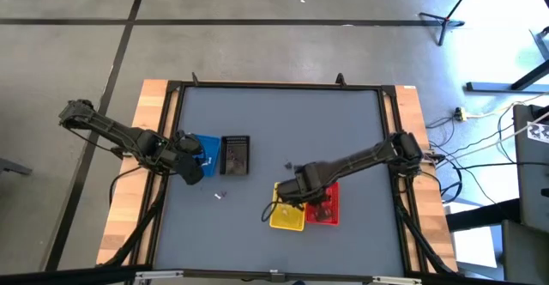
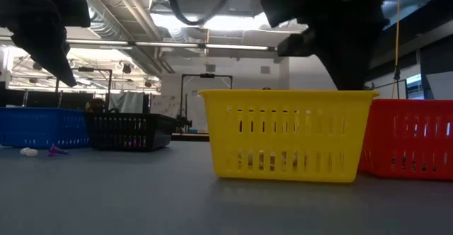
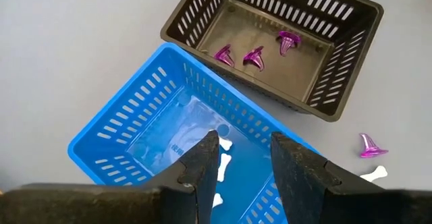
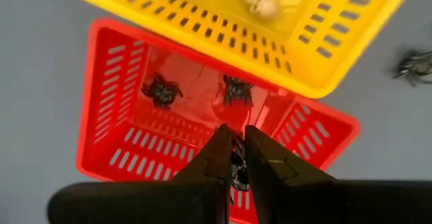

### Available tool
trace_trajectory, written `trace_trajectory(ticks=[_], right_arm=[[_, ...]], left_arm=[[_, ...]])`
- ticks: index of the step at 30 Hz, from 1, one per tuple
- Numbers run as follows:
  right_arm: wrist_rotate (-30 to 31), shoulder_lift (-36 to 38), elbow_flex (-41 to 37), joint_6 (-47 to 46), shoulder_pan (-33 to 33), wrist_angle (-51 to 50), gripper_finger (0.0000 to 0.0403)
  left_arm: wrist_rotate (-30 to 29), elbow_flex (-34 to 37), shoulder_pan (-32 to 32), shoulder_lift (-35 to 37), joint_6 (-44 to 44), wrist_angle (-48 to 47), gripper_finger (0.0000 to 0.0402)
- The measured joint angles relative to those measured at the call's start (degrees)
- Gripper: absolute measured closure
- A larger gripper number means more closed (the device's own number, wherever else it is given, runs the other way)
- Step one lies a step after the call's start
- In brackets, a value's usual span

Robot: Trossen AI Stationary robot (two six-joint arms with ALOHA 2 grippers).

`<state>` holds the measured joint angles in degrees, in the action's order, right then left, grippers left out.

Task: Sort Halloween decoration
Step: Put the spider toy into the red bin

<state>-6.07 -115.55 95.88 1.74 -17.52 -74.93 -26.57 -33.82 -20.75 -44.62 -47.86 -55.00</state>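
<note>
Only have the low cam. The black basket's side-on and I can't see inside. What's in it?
Observer: Three purple witch hats lie in the black basket.
Operator: Left gripper?
Observer: The left gripper hangs open over the blue basket; white bones lie inside it.
Operator: And the right one?
Observer: The right gripper is above the red basket, shut on a black spider; two more spiders lie in that basket.
</note>
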Motion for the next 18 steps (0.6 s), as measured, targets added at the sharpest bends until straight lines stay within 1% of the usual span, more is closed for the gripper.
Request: trace_trajectory(ticks=[8, 18], right_arm=[[1.0, 0.0, -0.4, -0.2, -0.5, 0.0, 0.0370], [1.1, 0.0, -0.4, -0.2, -0.5, 0.1, 0.0370]], left_arm=[[0.0, 0.0, 0.0, 0.0, 0.5, 2.4, 0.0276], [0.0, 0.0, 0.0, 0.0, 1.9, 2.4, 0.0276]])
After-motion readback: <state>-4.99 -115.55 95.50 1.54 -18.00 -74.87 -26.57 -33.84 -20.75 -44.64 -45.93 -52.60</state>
